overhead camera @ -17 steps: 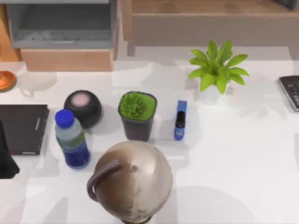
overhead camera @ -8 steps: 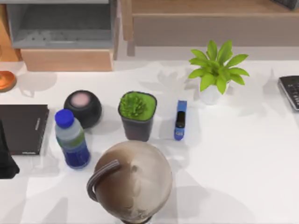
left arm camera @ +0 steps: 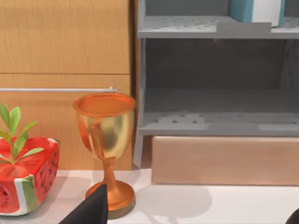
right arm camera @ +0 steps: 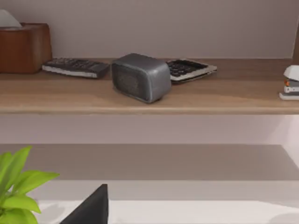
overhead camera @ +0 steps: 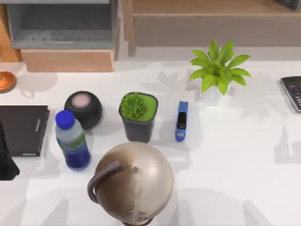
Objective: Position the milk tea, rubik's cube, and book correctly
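One teal-covered book [left arm camera: 256,10] stands on the grey shelf [left arm camera: 187,28]; jaw state cannot be told.

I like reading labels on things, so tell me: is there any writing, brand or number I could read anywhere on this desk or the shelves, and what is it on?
None can be read.
Flat black book at the table's left: a pale mark on its cover, too small to read.
Clear water bottle with blue cap and blue label: label blurred, no words legible.
Dark keyboard on the wooden shelf: keys too small to read.
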You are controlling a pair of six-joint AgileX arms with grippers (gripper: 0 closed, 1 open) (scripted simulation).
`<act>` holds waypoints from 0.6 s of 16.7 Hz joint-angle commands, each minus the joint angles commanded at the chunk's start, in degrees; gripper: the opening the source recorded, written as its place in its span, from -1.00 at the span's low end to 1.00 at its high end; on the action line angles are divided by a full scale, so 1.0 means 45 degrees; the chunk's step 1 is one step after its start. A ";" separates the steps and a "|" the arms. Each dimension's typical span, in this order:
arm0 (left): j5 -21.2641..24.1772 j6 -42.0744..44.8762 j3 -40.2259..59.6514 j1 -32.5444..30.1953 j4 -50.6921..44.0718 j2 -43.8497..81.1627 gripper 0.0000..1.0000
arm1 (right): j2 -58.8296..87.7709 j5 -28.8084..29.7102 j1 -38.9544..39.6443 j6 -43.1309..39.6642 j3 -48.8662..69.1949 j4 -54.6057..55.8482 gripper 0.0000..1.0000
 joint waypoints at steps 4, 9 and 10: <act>0.0000 0.0000 0.0000 0.0000 0.0000 0.0000 1.00 | -0.2379 0.0245 0.0303 -0.0016 -0.2284 -0.0028 1.00; 0.0000 0.0000 0.0000 0.0000 0.0000 0.0000 1.00 | -0.2753 0.0277 0.0351 -0.0024 -0.2656 -0.0020 1.00; 0.0000 0.0000 0.0000 0.0000 0.0000 0.0000 1.00 | -0.2753 0.0277 0.0351 -0.0024 -0.2656 -0.0020 1.00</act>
